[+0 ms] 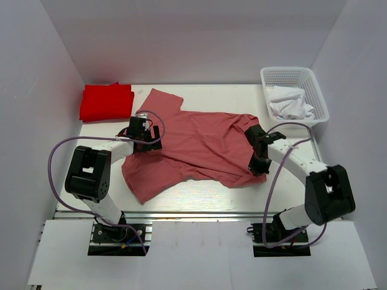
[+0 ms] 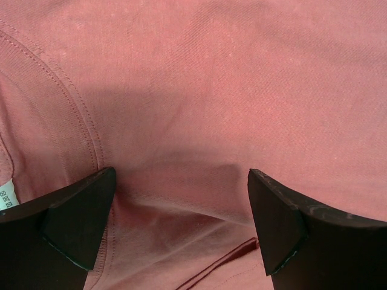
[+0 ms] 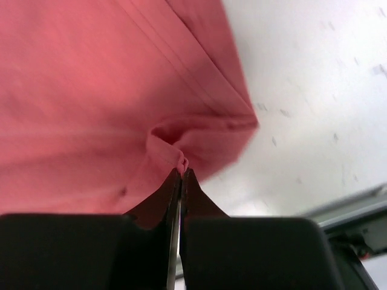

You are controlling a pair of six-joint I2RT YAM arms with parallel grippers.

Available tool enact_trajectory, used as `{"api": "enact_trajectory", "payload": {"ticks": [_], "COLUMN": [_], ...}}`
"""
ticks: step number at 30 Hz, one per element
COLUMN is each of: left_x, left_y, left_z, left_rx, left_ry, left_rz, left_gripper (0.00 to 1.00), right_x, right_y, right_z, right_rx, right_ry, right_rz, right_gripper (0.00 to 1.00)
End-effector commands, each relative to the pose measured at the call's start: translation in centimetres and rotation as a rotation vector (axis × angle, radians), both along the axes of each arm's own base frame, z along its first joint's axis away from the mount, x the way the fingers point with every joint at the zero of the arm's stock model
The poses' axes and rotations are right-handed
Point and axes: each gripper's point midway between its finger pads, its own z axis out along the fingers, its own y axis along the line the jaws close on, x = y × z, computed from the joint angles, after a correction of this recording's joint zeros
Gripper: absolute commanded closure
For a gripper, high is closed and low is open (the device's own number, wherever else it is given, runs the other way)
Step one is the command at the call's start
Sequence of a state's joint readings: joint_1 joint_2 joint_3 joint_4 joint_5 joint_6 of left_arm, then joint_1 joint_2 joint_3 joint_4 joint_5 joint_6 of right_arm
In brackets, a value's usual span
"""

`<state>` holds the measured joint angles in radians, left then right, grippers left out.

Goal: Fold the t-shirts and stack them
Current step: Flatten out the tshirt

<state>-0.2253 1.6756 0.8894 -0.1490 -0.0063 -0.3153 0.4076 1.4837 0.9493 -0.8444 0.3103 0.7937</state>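
The rose-pink t-shirt (image 1: 199, 145) lies spread and rumpled across the middle of the table. The bright red t-shirt (image 1: 107, 101) lies folded at the back left corner. My left gripper (image 1: 147, 134) is open over the pink shirt's left part, near the collar; in the left wrist view (image 2: 181, 232) its fingers straddle a raised fold of pink cloth (image 2: 199, 121). My right gripper (image 1: 259, 162) is shut on a pinch of the pink shirt's right edge; the right wrist view (image 3: 182, 175) shows cloth (image 3: 91, 90) bunched at the fingertips.
A white mesh basket (image 1: 314, 81) holding white cloth (image 1: 289, 103) stands at the back right corner. White walls enclose the table at the left, back and right. A metal rail (image 1: 199, 212) runs along the table's near edge.
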Motion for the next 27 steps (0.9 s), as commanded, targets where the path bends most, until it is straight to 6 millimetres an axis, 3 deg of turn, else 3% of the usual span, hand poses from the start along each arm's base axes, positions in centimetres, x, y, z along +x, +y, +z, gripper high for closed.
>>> {"api": "enact_trajectory", "payload": {"ticks": [1,2,3,8,13,16,21,22,25,27], "left_x": [-0.6,-0.6,-0.6,-0.5,-0.8,-1.0,-1.3,-1.2,-1.1,-1.1], "left_y": [-0.3,-0.4,-0.4,-0.2,0.5,0.7,1.0,1.0,1.0,1.0], "left_z": [0.5,0.8,0.8,0.8,0.5,0.3,0.4,0.7,1.1,1.1], "left_rx": [-0.022,-0.024,-0.024,-0.016,0.012,0.022,0.032,0.029,0.027,0.027], "left_ry": [-0.001,-0.010,-0.010,-0.012,0.004,0.012,0.021,0.012,0.002,0.002], "left_rz": [-0.010,-0.010,-0.010,-0.003,0.028,0.034,0.039,0.039,0.039,0.039], "left_gripper": [0.00,0.00,0.00,0.00,0.00,0.00,0.00,0.00,0.00,0.00], "right_x": [-3.8,-4.9,-5.7,-10.2,-13.0,-13.4,-14.0,-13.8,-12.6,-9.1], "right_y": [-0.8,-0.7,0.7,0.1,-1.4,-2.1,-2.8,-2.9,-3.4,-3.4], "right_z": [0.9,0.4,0.9,0.5,-0.5,-0.8,-0.6,-0.2,1.1,2.7], "right_rx": [0.013,0.035,0.128,0.162,0.111,0.069,0.011,-0.001,-0.031,-0.037], "right_ry": [0.056,0.082,0.086,0.163,0.220,0.225,0.278,0.283,0.241,0.096], "right_rz": [-0.039,-0.041,-0.026,-0.082,-0.196,-0.240,-0.248,-0.236,-0.213,-0.130], "right_gripper": [1.00,1.00,1.00,1.00,1.00,0.96,0.55,0.41,0.30,0.27]}}
